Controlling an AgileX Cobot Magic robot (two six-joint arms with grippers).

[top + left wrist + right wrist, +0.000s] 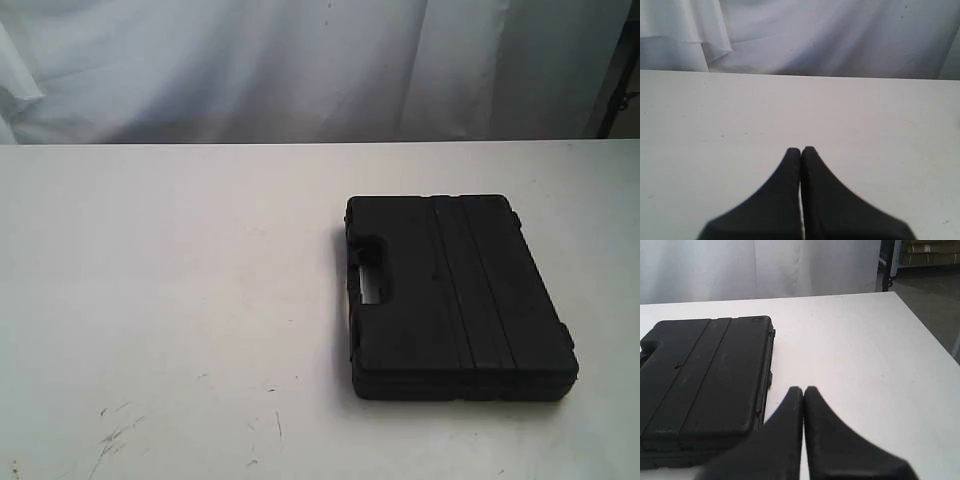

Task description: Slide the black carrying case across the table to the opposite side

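a black carrying case (pixel 455 300) lies flat and closed on a white table (pixel 170 260), right of centre in the exterior view; both grippers are clenched and hold nothing.
the case looks like rigid moulded plastic with a pebbled lid and raised ribs (pixel 470 290), so it should keep its shape when pushed; its weight cannot be told, though a case of this kind may hold tools and be heavy; the table top looks smooth, so the flat base should slide rather than tip if the push is low; the handle cut-out (pixel 368 280) faces the open left stretch of table; the right gripper (pixel 803 389), fingers pressed together, sits near the long edge opposite that handle, a broad flat wall that suits pushing; the left gripper (pixel 801 150), fingers also pressed together, hangs over bare table with the case out of its sight.
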